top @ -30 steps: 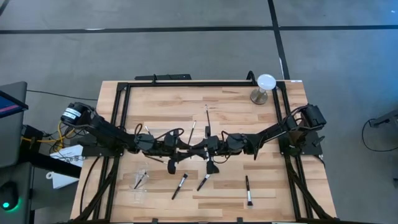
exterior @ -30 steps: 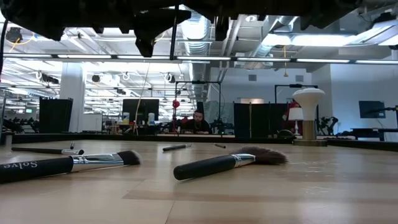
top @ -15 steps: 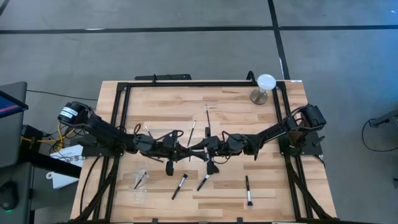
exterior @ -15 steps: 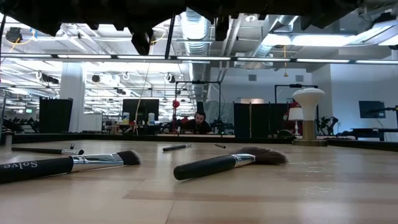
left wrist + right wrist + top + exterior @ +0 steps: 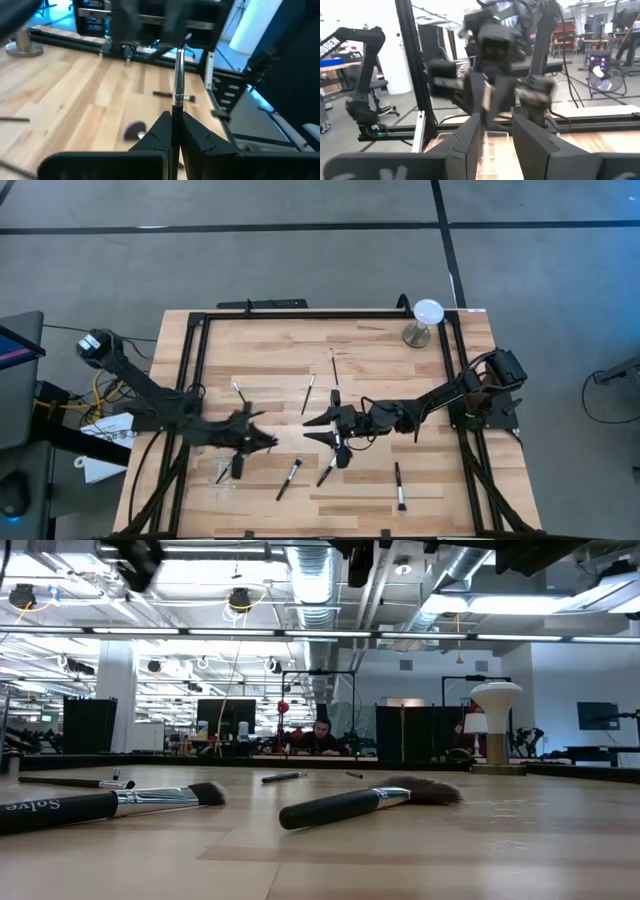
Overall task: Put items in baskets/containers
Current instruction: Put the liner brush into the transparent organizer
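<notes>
My left gripper (image 5: pixel 262 443) (image 5: pixel 175 118) is shut on a slim makeup brush (image 5: pixel 178 75) and hovers just right of the clear tray (image 5: pixel 222 485). The tray lies near the table's left near corner with a brush (image 5: pixel 221 474) in it. My right gripper (image 5: pixel 312 427) (image 5: pixel 496 125) stands open over the table's middle, pointing toward the left arm and touching nothing. Several more brushes lie flat on the wood, among them a dark-handled one (image 5: pixel 289 478) and a fan-headed one (image 5: pixel 370 800). My left gripper pinches the brush between its two fingers by one end (image 5: pixel 176 106). The brush lies along the fingers and sticks straight out past their tips. It is lifted clear of the table, about level, pointing toward the table's right side.
A round white disc on a metal stand (image 5: pixel 427 320) sits at the far right corner. A black rail frame (image 5: pixel 300 314) runs around the tabletop. Loose brushes lie far of the grippers (image 5: pixel 309 393) (image 5: pixel 333 366) and near the near edge (image 5: pixel 399 486) (image 5: pixel 329 471). A person sits far behind the table (image 5: pixel 320 737).
The two grippers were tip to tip over the table's middle. My left gripper has since drawn back toward the left and near edges, toward the tray, carrying the brush. My right gripper has stayed near the middle.
</notes>
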`<state>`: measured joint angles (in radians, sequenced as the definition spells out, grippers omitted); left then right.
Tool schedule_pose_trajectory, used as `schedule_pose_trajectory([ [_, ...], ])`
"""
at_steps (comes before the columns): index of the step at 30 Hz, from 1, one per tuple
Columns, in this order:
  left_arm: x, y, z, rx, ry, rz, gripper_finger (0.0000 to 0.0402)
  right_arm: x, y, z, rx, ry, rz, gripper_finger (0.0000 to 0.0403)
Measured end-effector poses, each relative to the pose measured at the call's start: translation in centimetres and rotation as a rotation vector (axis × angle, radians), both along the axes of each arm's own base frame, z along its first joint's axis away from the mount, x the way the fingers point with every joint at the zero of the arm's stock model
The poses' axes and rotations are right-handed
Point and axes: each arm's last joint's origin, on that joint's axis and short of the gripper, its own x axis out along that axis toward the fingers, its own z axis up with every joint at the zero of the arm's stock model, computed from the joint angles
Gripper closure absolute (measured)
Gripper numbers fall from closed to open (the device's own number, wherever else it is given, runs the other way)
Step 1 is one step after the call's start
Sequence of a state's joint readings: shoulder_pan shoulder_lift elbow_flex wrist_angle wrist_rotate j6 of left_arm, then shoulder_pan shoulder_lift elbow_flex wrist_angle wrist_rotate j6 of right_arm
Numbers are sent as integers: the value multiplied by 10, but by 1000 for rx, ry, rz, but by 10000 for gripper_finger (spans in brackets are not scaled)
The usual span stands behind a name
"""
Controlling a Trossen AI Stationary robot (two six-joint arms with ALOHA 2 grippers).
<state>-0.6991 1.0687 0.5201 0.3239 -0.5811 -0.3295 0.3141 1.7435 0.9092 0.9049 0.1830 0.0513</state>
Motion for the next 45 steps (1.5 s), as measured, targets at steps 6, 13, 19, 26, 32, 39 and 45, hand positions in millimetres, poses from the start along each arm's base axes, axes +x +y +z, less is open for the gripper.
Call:
schedule_pose_trajectory([
  [6, -44, -19, 0, -23, 52, 22, 384, 0, 0, -2, -5, 15, 0, 290],
  [13, -67, -34, -11, -80, 131, -54, 384, 0, 0, -3, -7, 27, 0, 290],
  [19, -84, -32, -29, -87, 306, -73, 384, -1, 2, -4, -4, 41, 7, 290],
  [26, -91, -30, -33, -75, 333, -46, 384, -1, 5, -4, -4, 45, 13, 290],
  [32, -93, -27, -42, -66, 337, -23, 376, -1, 5, -4, -4, 45, 14, 290],
  [39, -97, -17, -68, -160, 407, 27, 373, -2, 6, -5, -6, 52, 15, 290],
  [45, -97, -19, -68, -203, 411, 11, 349, -2, 6, -5, -7, 52, 15, 290],
])
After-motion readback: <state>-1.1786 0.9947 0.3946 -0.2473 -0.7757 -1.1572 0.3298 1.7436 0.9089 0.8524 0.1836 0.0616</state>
